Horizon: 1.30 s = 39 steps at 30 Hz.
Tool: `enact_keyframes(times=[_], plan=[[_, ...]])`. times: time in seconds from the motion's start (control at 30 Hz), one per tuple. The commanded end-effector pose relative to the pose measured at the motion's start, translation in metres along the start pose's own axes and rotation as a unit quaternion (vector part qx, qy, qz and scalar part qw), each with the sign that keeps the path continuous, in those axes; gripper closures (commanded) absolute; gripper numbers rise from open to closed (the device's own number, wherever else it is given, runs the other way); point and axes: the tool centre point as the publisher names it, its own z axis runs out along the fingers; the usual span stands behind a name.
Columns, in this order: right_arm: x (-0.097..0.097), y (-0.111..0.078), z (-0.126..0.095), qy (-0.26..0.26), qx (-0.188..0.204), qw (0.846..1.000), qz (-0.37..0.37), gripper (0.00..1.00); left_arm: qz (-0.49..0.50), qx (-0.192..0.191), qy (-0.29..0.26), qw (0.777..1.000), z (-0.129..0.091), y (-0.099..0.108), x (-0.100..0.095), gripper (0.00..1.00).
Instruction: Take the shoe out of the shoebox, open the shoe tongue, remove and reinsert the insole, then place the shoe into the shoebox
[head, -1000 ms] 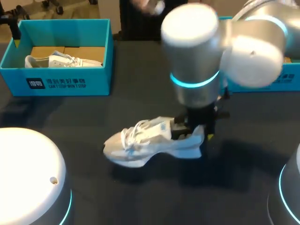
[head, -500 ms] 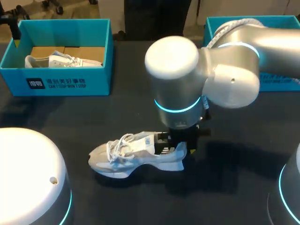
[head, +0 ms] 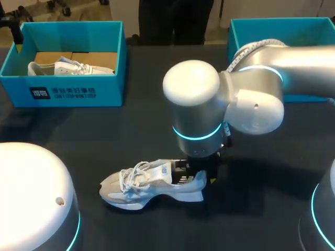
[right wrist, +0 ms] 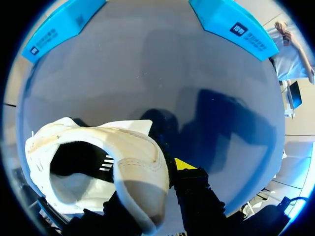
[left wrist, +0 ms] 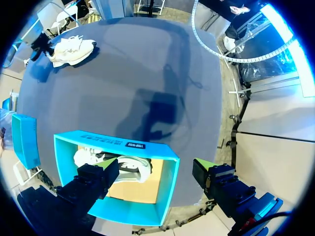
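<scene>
One shoe (head: 140, 184) lies crosswise, toe left, heel in right pincer (head: 199, 178).

Right arm (head: 201, 112) low over shoe (head: 137, 185)

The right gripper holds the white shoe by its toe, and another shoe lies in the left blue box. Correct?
Not the toe: the right gripper holds the white shoe by its heel, as the head view shows. The rest stands.
</scene>
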Motion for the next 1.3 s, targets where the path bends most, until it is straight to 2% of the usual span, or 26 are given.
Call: enact_keyframes(times=[0.03, 0.57, 0.63, 0.67, 0.7, 1.0, 1.3], plan=[[0.005, 0.0, 0.014, 0.004, 0.003, 1.0, -0.004, 1.0, 0.0, -0.001, 0.001, 1.0, 0.0, -0.001, 0.0, 0.0], [0.008, 0.006, 0.029, 0.015, 0.008, 1.0, -0.013, 1.0, 0.0, -0.001, 0.001, 1.0, 0.0, -0.001, 0.0, 0.0], [0.008, 0.006, 0.026, 0.016, 0.008, 1.0, -0.011, 0.76, 0.0, -0.001, 0.001, 1.0, 0.0, -0.001, 0.0, 0.0], [0.008, 0.005, 0.022, 0.018, 0.006, 1.0, -0.01, 0.52, 0.0, -0.001, 0.001, 1.0, 0.0, -0.001, 0.0, 0.0], [0.008, 0.005, 0.019, 0.021, 0.003, 1.0, -0.012, 0.0, 0.0, -0.001, 0.001, 1.0, 0.0, -0.001, 0.0, 0.0], [0.006, 0.007, -0.022, 0.056, -0.009, 0.998, -0.027, 0.0, 0.0, -0.001, 0.001, 1.0, 0.0, -0.001, 0.0, 0.0], [-0.014, 0.016, -0.067, 0.137, -0.016, 0.985, -0.103, 0.0, 0.0, -0.001, 0.001, 1.0, 0.0, -0.001, 0.0, 0.0]])
